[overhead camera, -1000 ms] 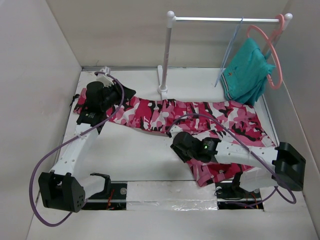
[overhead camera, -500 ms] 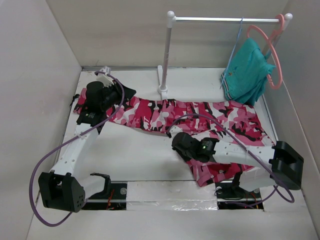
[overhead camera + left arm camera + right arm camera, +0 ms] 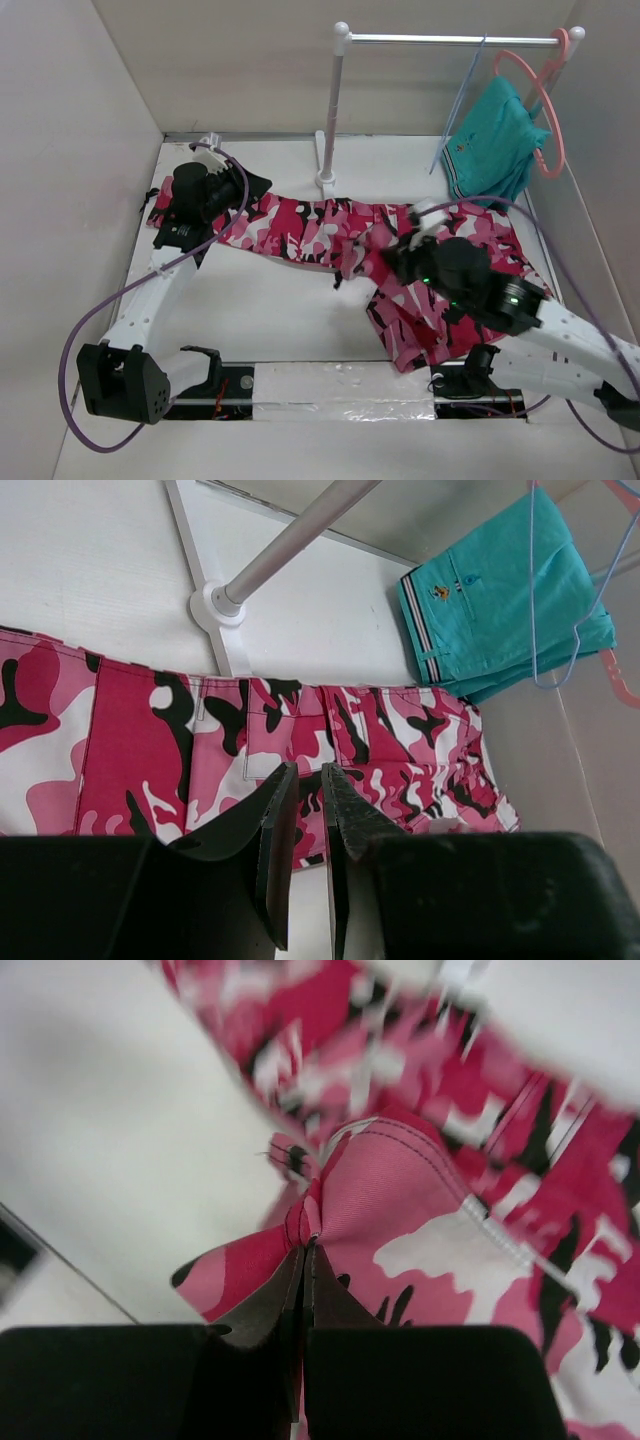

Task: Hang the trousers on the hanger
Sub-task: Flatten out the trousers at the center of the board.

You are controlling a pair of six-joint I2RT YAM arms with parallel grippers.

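The camouflage trousers (image 3: pixel 300 225) lie spread across the table from left to right. My right gripper (image 3: pixel 390 266) is shut on a bunched fold of their pink cloth (image 3: pixel 420 1190), near the middle front edge, and that edge is lifted high. In the right wrist view the jaws (image 3: pixel 308 1245) pinch the fold tight. My left gripper (image 3: pixel 245 186) hovers over the trousers' left end. Its jaws (image 3: pixel 308 768) stand a narrow gap apart with nothing between them, above the cloth (image 3: pixel 130 740). The light-blue wire hanger (image 3: pixel 462 95) hangs on the rail at the back right, with its wire (image 3: pixel 533 580) in front of the teal garment.
A white rack stands at the back with an upright pole (image 3: pixel 335 110) and a rail (image 3: pixel 450 40). From the rail hang a teal garment (image 3: pixel 490 145) and a salmon-pink plastic hanger (image 3: pixel 545 110). White walls close in the table on the left, back and right.
My right gripper has shut on a fold of the trousers and moved right and up with it, lifting the front edge. The left arm has not moved.
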